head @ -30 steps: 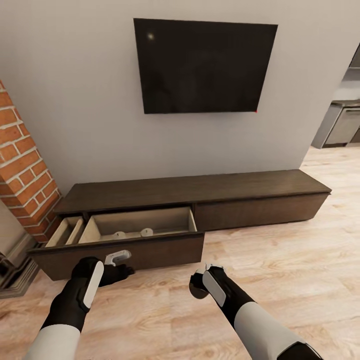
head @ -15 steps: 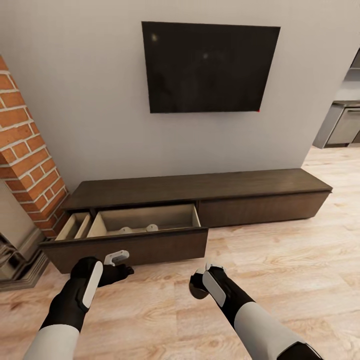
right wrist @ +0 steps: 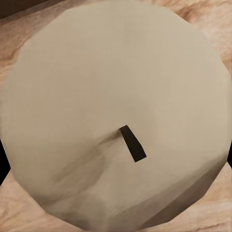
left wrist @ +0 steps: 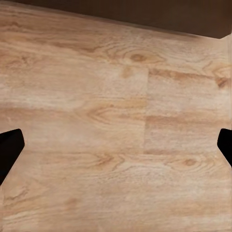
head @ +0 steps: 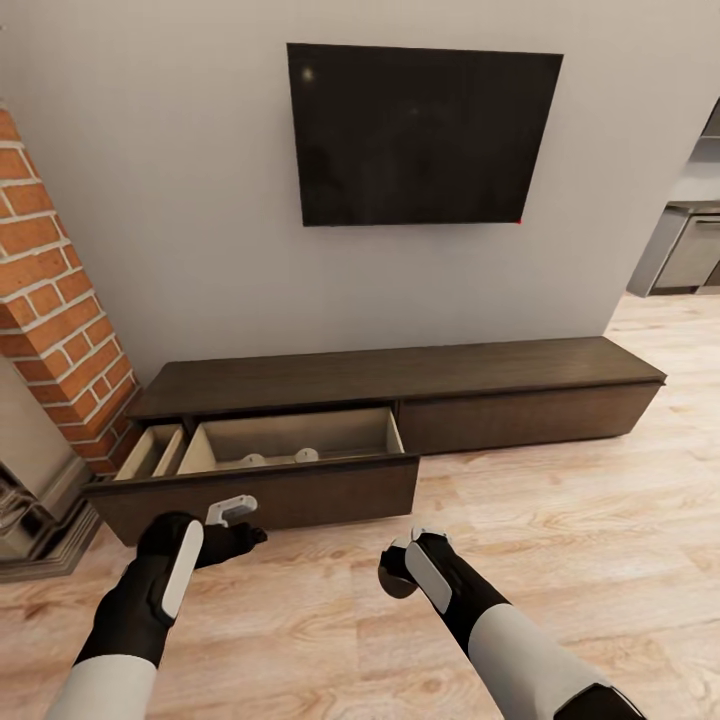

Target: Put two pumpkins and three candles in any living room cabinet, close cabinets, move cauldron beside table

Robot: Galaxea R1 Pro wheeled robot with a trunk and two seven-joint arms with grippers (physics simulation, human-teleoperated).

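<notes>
Open drawer [head: 290, 440] top, unobstructed above.

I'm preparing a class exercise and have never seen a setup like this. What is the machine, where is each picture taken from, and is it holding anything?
It is a simulated two-armed wheeled robot. The head camera looks down over both arms at a low dark-brown cabinet whose drawer stands open with two candles inside. The left wrist camera shows bare wooden floor between the left gripper jaws, wide open. The right wrist camera looks onto a third candle with its dark wick, held in the right gripper.
</notes>
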